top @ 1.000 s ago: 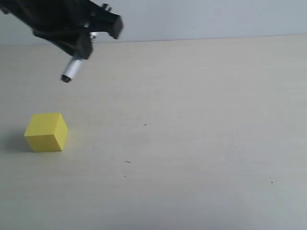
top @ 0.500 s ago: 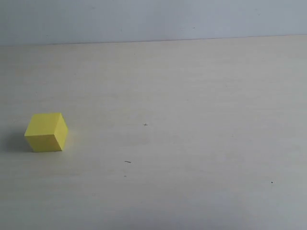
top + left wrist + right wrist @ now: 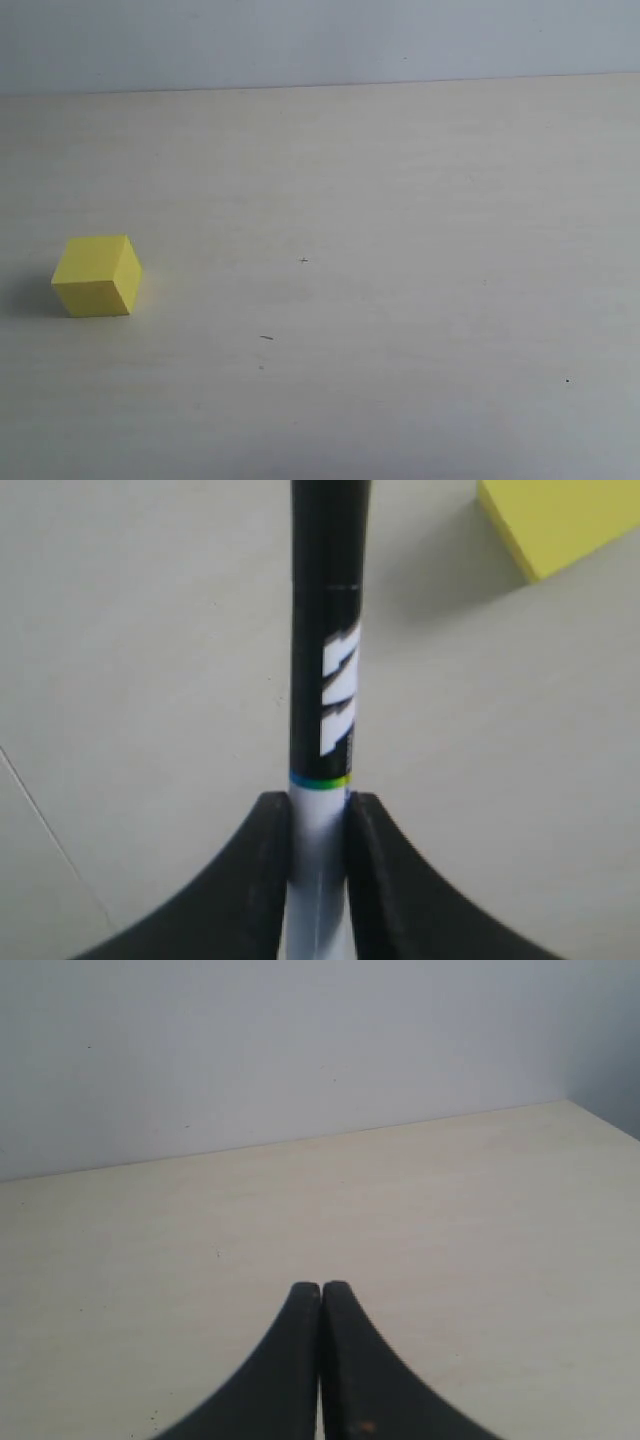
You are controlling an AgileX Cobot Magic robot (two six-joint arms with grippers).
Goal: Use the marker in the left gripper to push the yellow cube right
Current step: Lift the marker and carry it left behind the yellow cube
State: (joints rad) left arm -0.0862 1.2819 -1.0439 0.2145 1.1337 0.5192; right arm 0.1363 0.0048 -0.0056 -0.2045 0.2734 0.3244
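While the left gripper [image 3: 320, 815] pinches the marker [image 3: 327, 680] by its smooth white barrel, glossy black cap pointing forward, the cube [image 3: 560, 520], matte yellow and sharp-edged, sits ahead and aside, apart from it, on the pale table [image 3: 150, 680]. On the right gripper [image 3: 320, 1295], curved black fingers press together.

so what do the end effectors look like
The left end effector and right end effector look alike: two smooth matte black fingers each, broad at the base, curving to narrow tips. No cables show; the arms are out of view.
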